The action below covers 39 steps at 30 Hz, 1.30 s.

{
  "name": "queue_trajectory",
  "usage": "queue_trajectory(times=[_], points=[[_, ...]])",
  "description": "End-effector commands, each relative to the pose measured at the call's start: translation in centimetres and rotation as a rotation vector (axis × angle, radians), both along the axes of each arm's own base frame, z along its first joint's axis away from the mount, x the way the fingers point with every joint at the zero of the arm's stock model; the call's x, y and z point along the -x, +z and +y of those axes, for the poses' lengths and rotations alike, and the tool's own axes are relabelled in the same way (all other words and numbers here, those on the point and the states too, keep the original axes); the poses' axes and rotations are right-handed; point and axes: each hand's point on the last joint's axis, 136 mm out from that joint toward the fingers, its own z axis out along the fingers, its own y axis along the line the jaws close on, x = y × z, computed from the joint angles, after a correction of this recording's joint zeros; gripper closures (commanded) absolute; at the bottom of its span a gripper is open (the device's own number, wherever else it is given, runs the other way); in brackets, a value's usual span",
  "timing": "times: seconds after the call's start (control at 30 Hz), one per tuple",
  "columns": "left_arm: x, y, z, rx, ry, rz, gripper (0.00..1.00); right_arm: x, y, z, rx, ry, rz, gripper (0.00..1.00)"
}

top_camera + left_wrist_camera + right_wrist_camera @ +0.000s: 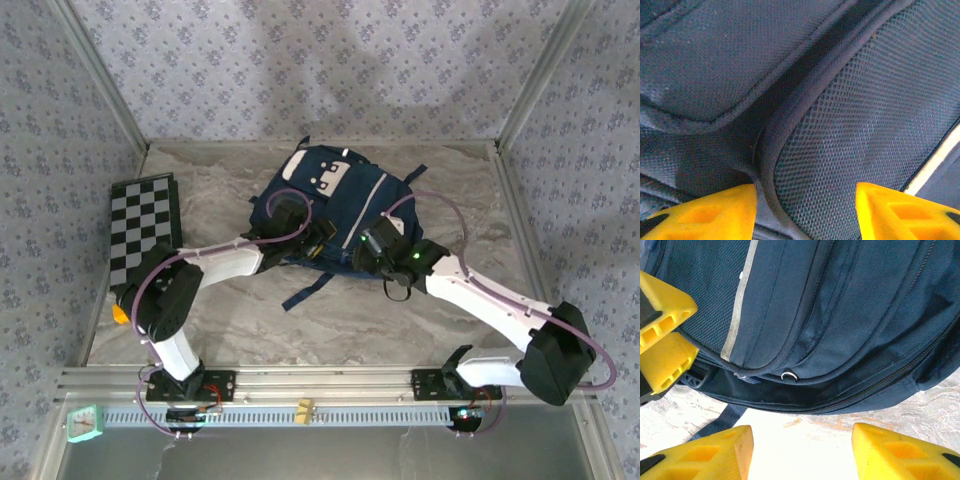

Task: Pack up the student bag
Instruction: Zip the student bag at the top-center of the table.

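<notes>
Left gripper (805,215) presses on the bag (345,195), jaws half-wide astride a mesh ridge; whether it pinches, I cannot tell. Right gripper (802,450), half-wide and empty, hovers over the table (400,320), with the bag's zipped edge at 12 o'clock. The bag lies mid-table, its axis running 11 to 5 o'clock.

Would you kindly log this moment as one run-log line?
task: pack student bag | left claw: open, at bag's mesh panel | right claw: open, facing bag's zipper | chessboard: left of bag
</notes>
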Motion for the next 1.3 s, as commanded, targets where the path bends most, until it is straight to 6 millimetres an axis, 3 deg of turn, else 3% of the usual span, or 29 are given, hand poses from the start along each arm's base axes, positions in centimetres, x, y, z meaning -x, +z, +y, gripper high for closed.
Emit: queue_trajectory(times=[0.0, 0.43, 0.63, 0.8, 1.1, 1.17, 1.27], points=[[-1.8, 1.6, -1.1, 0.054, 0.044, -0.058, 0.48, 0.0, 0.2, -0.4, -0.028, -0.023, -0.007, 0.44], [-2.8, 3.9, -1.1, 0.05, 0.074, -0.099, 0.94, -0.1, 0.9, -1.3, 0.048, -0.01, -0.024, 0.44], [-2.8, 6.2, -1.2, 0.06, 0.07, -0.123, 1.0, -0.1, 1.3, -0.9, 0.097, 0.006, -0.022, 0.42], [-2.4, 8.1, -1.1, 0.099, 0.078, -0.125, 1.0, -0.3, 1.2, 0.8, 0.099, -0.003, -0.019, 0.39], [-1.8, 10.3, -1.4, 0.154, 0.064, -0.121, 1.0, -3.1, 0.8, 4.0, 0.088, -0.049, -0.041, 0.33], [-1.7, 10.4, -1.3, 0.159, 0.067, -0.124, 1.0, -3.8, 1.4, 4.1, 0.104, -0.082, -0.054, 0.31], [-1.7, 10.9, -1.2, 0.167, 0.074, -0.13, 1.0, -4.0, 0.5, 3.2, 0.14, -0.165, -0.026, 0.28]])
